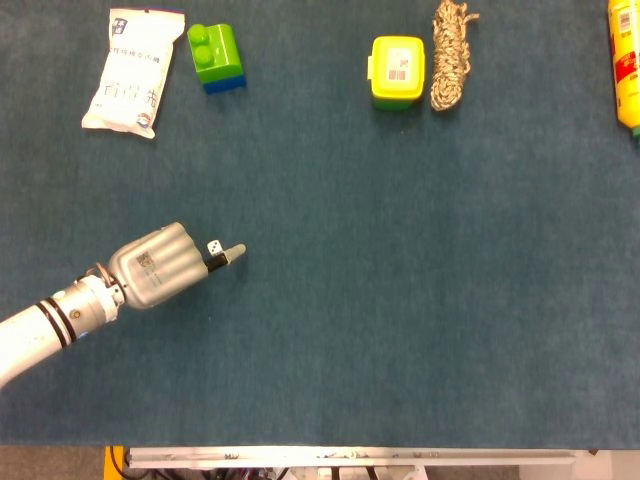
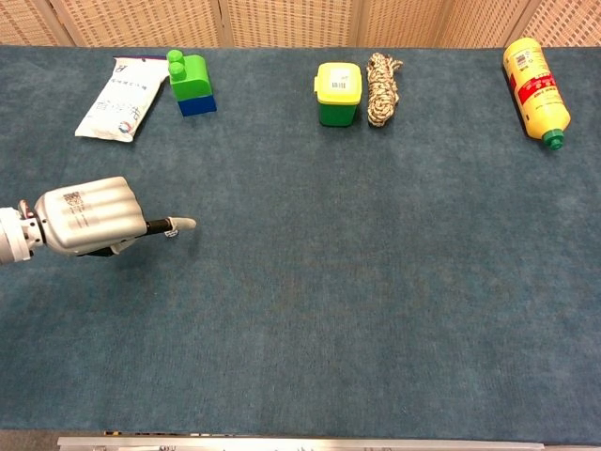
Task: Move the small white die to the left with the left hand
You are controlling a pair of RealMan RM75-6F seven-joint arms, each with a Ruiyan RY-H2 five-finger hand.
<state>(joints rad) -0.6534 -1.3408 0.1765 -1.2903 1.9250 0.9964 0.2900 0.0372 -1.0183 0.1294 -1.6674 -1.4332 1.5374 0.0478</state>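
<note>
A: Blue felt-like cloth covers the bench [image 1: 400, 300]. Where's the die?

B: The die [image 1: 214, 248] is at the left of the bench, touching the left hand [image 1: 158, 265]. In head view it sits right beside the knuckles, next to one straight finger that points right.

A: Fingers?

B: Fingers [image 2: 178, 225] — one sticks out, the others are curled under the silver shell. In chest view the die [image 2: 170, 231] is nearly hidden behind that finger. Can't tell whether it's pinched or just lying against the hand.

A: Is the die on the cloth?

B: Can't tell that either; it's tight to the hand in both views.

A: Right hand?

B: Not visible in either view.

A: What else?

B: Along the far edge there's a white packet [image 1: 133, 71] at far left, with a green block [image 1: 215, 52] just beside it, stacked on a blue piece. Near the middle stands a yellow tub [image 1: 397, 71], and a rope coil [image 1: 451, 53] lies just right of it. A yellow bottle [image 2: 533, 90] is at far right, lying down with its green cap toward the near side. All of it is well apart from the hand.
</note>
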